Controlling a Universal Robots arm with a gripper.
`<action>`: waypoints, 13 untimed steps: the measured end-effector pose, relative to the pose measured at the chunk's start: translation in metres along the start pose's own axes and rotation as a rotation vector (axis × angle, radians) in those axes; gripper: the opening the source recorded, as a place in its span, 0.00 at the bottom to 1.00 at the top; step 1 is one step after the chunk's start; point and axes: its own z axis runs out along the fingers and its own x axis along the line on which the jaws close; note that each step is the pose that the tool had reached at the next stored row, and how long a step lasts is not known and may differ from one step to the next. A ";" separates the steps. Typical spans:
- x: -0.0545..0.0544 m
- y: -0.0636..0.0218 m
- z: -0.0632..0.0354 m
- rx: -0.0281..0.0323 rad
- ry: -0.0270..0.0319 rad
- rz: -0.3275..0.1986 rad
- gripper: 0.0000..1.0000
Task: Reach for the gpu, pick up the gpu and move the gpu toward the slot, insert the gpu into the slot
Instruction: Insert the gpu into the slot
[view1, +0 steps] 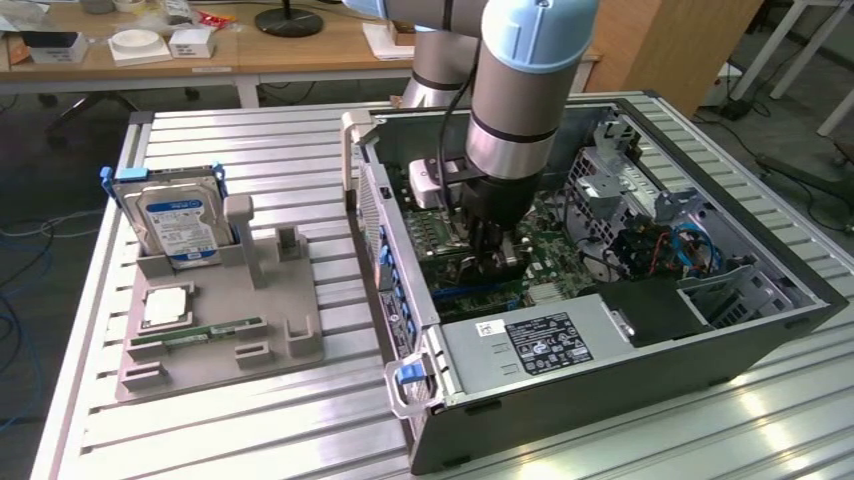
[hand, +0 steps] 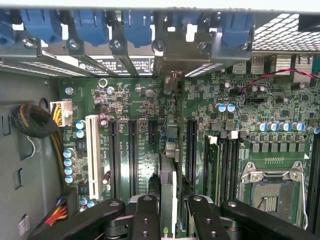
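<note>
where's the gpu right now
The gpu stands on edge between the gripper jaws, inside the open computer case, over the motherboard among its expansion slots.

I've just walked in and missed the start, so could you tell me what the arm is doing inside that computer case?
The arm has its gripper down inside the open case, over the motherboard. In the wrist view its fingers are closed on the gpu, held edge-on between them, with its metal bracket reaching to the rear openings of the case. Whether the card is already seated in the slot cannot be told. Outside, on the exterior view's left, a hard drive and a memory stick sit in the grey holder.
</note>
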 end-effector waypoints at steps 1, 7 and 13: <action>0.000 0.0003 0.0001 0.0000 0.0000 0.000 0.26; 0.000 0.0011 0.0014 -0.0006 0.0007 0.000 0.26; 0.000 0.0011 0.0032 -0.0002 0.0000 0.000 0.26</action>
